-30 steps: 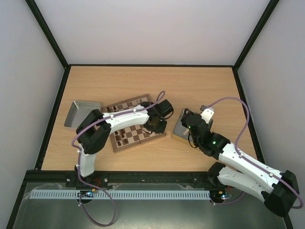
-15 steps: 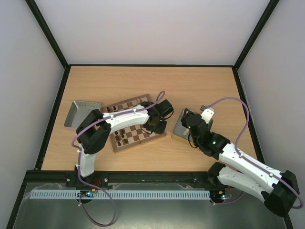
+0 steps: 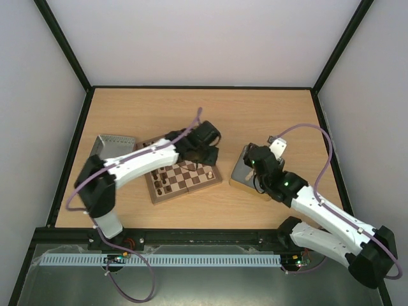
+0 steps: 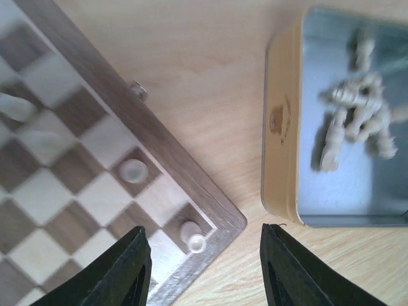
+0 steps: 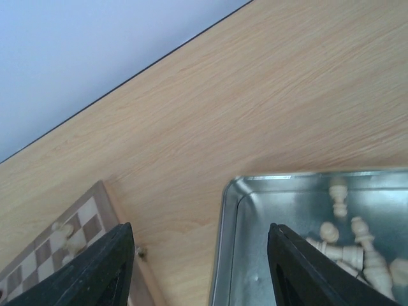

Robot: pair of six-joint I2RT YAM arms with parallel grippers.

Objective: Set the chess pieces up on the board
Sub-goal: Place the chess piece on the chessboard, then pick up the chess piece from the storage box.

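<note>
1. The room is a box of plain white walls (image 3: 204, 38) in a black frame (image 3: 64, 48). It closes round three sides of the board.
2. The counter (image 3: 268, 108) is pale wood-grain laminate, smooth and level. It carries the board near its middle.
3. The board (image 3: 185, 193) lies skewed to the counter's edges. Dark pieces (image 3: 162, 185) stand at its near left corner and cream ones along its right side.
4. A tin (image 4: 284, 121) sits just right of the board, with a strip of counter between them, and holds loose cream pieces (image 4: 357, 115). A second tin (image 3: 105, 150) lies off the board's left side.
5. The left fingers (image 4: 127, 271) hover spread over the board's corner nearest the tin, with nothing between them.
6. The right fingers (image 5: 105, 268) hang spread and empty above the tin's wall nearest the board.
7. A cream pawn (image 4: 193, 237) stands on the board's corner square beneath the left fingers, and another (image 4: 132, 171) stands nearby. We judge that the step in hand is filling the cream side, one piece at a time.
8. We judge that the next move is a fetch from the tin. The pieces there lie tumbled and touching, so we would choose one lying apart (image 5: 338, 191) and pinch it across its stem.
</note>
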